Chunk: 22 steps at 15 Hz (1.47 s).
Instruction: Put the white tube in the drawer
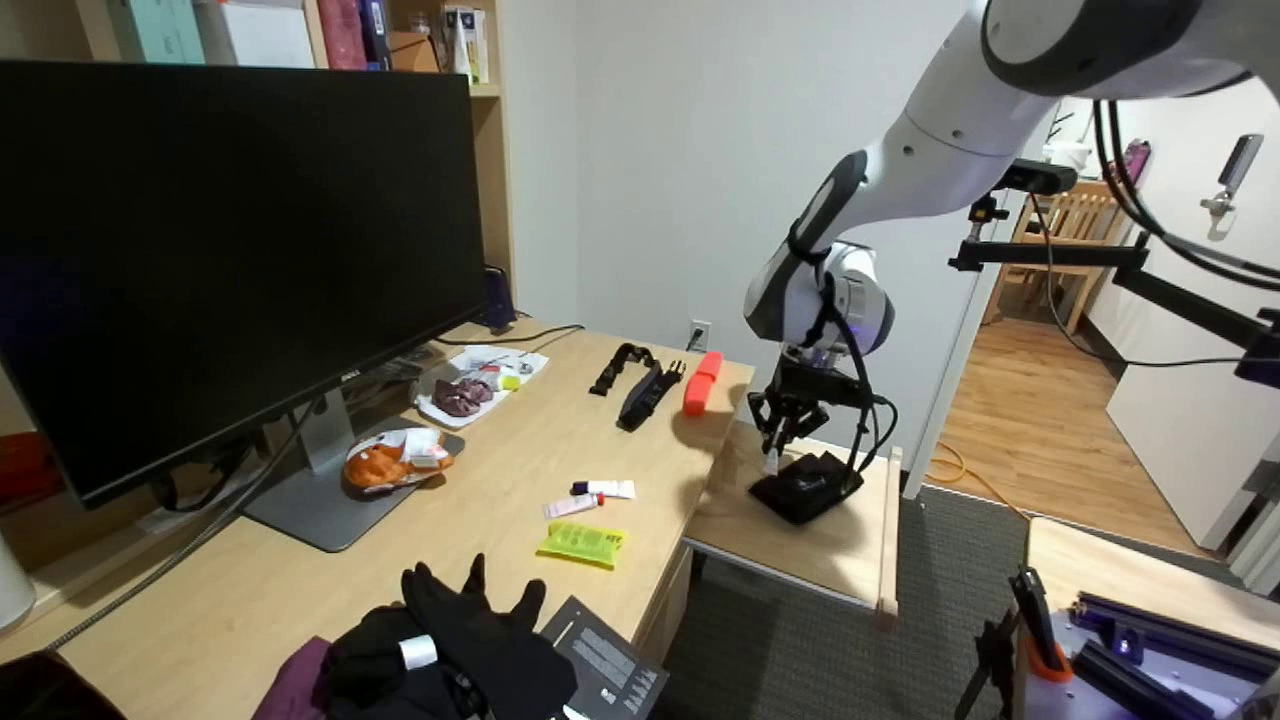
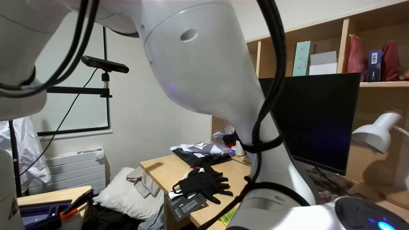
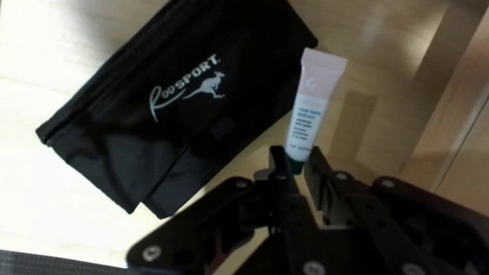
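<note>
One white tube (image 3: 311,114): held over the drawer (image 1: 722,515), between the black pouch (image 3: 172,99) and the edge of the tabletop (image 1: 665,470); its shadow (image 3: 353,126) falls apart from it on the drawer's floor.
Gripper (image 3: 297,162): pinching the tube by its dark green cap (image 3: 295,167), the flat end free.
Drawer: pulled out beneath; I judge the step to be placing, release not yet done.
Pouch corner: near the tube's flat end in the wrist view; whether touching, cannot tell.
Next move: likely part the fingers.
</note>
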Each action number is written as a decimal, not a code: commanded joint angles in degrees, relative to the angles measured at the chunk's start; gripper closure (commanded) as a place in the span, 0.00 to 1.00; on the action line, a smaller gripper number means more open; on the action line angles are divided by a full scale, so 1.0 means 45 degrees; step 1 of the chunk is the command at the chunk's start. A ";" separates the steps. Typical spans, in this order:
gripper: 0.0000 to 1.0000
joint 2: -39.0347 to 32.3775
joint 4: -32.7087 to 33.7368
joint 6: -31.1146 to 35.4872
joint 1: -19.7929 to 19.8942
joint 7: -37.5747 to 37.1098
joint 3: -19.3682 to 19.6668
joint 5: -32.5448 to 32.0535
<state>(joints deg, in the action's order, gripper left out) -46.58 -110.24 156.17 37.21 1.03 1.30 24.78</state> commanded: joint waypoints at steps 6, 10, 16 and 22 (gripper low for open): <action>0.90 -0.1040 0.0848 0.1002 0.0963 0.0119 -0.0994 0.0944; 0.90 -0.1432 0.1043 0.1106 0.0546 -0.0373 -0.0424 0.0542; 0.53 -0.1497 0.1022 0.0963 0.0301 -0.0511 -0.0205 0.0541; 0.16 -0.0955 0.0926 0.0845 0.0768 -0.0116 -0.0951 0.0848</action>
<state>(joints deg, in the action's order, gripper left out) -52.62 -105.20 160.01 39.49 0.24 -1.57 27.75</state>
